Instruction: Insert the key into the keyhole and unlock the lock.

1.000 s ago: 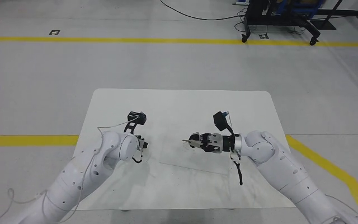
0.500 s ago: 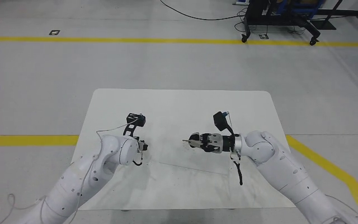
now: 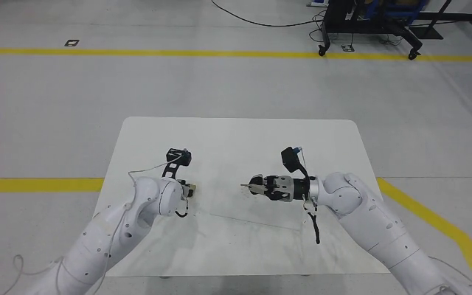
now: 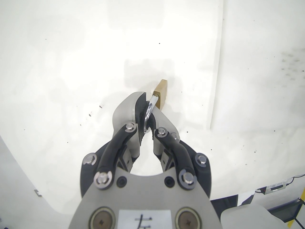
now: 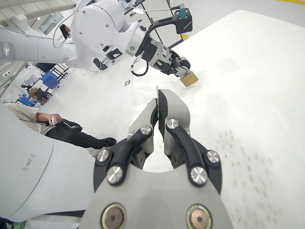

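Observation:
A small brass padlock hangs by its silver shackle from my left gripper, which is shut on the shackle. In the top view the padlock sits at the left gripper's tip, left of the table's middle. The right wrist view shows the padlock low over the table, tilted; I cannot tell whether it touches. My right gripper is shut on the key, whose thin blade sticks out past the fingertips. From above, the key's tip points at the padlock across a gap.
The white table has rounded corners, with open surface behind and in front of both arms. A faint seam crosses it near the front. A black wheeled cart stands far off on the floor.
The left arm's wrist has shifted slightly, and the padlock now shows a little more at its tip. The right arm and key have not moved.

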